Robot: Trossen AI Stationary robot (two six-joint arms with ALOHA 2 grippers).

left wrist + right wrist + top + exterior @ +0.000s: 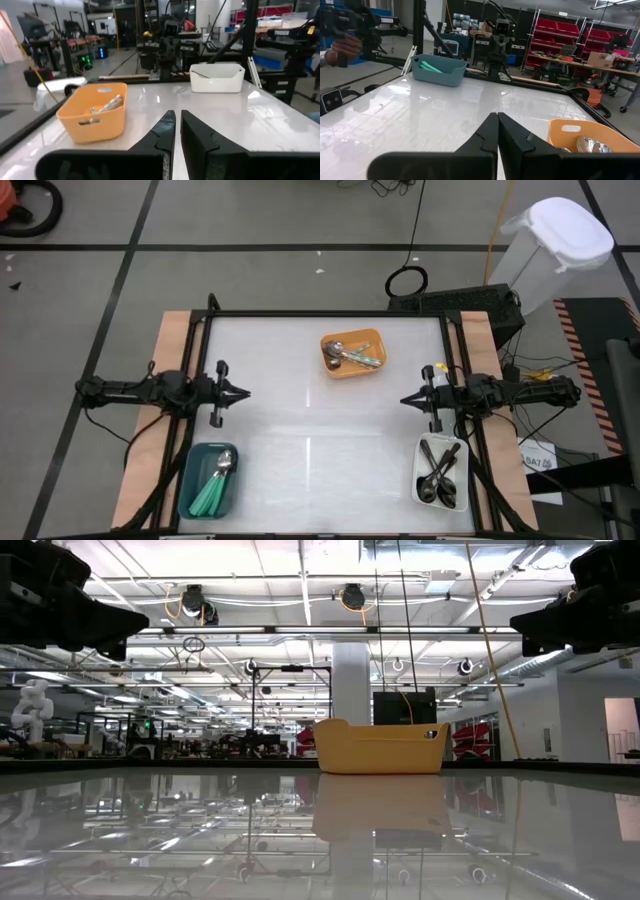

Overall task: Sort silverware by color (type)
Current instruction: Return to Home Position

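Risk of clipping the orange tray [373, 337] on a low swing home and spilling the silver spoons [347, 356] inside it. Holds left pincer [242, 392] and right pincer [406, 399] pressed together, empty, left and right of that tray, well apart from it. Leaves teal-handled spoons [212, 485] and black spoons [440, 476] farther off, clear of both pincers.

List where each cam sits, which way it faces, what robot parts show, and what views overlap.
High: overhead, straight down; whole table, left tool and right tool facing each other.
Low: table-top height, level across to the orange tray and room; arm parts in upper corners.
Left wrist: on left arm, faces orange tray and white tray; own fingers in front.
Right wrist: on right arm, faces teal tray; own fingers in front.
Shared: orange tray in all four.
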